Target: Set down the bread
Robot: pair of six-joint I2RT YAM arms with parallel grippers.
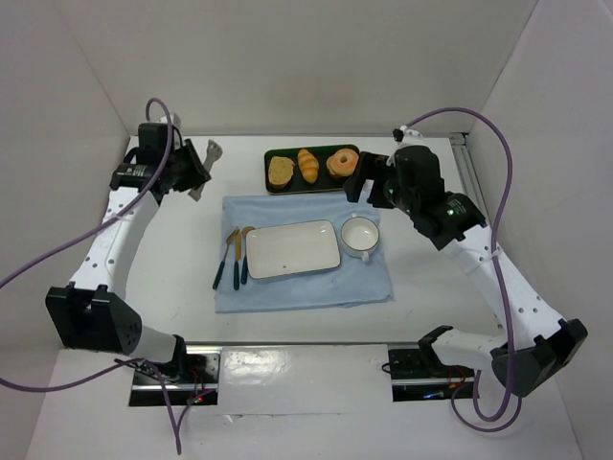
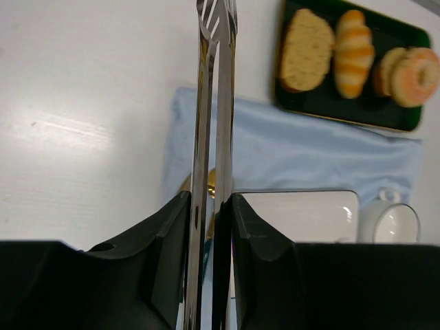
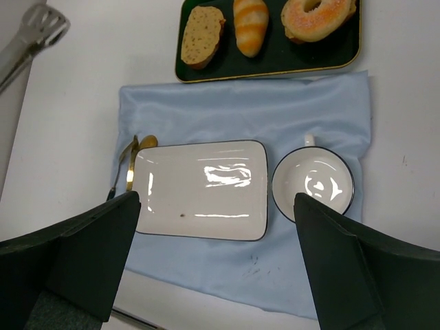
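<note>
— Left gripper (image 2: 212,206)?
— Clamped shut on steel tongs (image 2: 213,103), tips pointing away from the wrist.
— Right gripper (image 3: 216,206)?
— Spread wide, holding nothing, hanging to the right of white plate (image 3: 199,189).
— Bread (image 3: 317,15)?
— Lying at left end of green tray (image 3: 275,65) (just beside striped roll (image 3: 250,24)), well apart from both grippers.

Top: from high behind the bases, takes in the whole table (image 1: 187,259). Left wrist: peers low along tongs (image 2: 213,137) toward the tray (image 2: 344,110). Right wrist: looks down closer, sharing tray, plate (image 3: 199,192), cup (image 3: 313,184).
</note>
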